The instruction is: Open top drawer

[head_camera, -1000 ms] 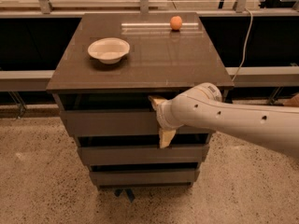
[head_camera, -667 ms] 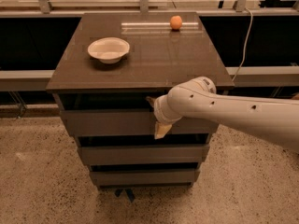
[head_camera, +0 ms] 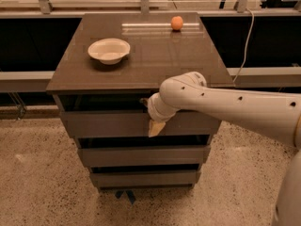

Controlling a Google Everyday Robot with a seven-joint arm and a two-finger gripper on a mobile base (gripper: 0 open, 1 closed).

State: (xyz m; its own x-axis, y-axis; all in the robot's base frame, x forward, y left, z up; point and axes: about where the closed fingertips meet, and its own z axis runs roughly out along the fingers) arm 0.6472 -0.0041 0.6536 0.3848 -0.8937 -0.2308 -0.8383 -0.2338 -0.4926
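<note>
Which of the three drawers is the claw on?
The top drawer, the widest, directly under the tabletop; the claw sits against its front. The two narrower fronts lie below.

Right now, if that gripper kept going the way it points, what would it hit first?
The gripper points downward at the front of the top drawer. It probably meets that front first, if it isn't touching already; depth is unclear.

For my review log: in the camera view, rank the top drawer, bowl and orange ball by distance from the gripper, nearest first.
1. Top drawer: the gripper is right at its front.
2. Bowl: higher up, toward the left.
3. Orange ball: at the far back edge.
</note>
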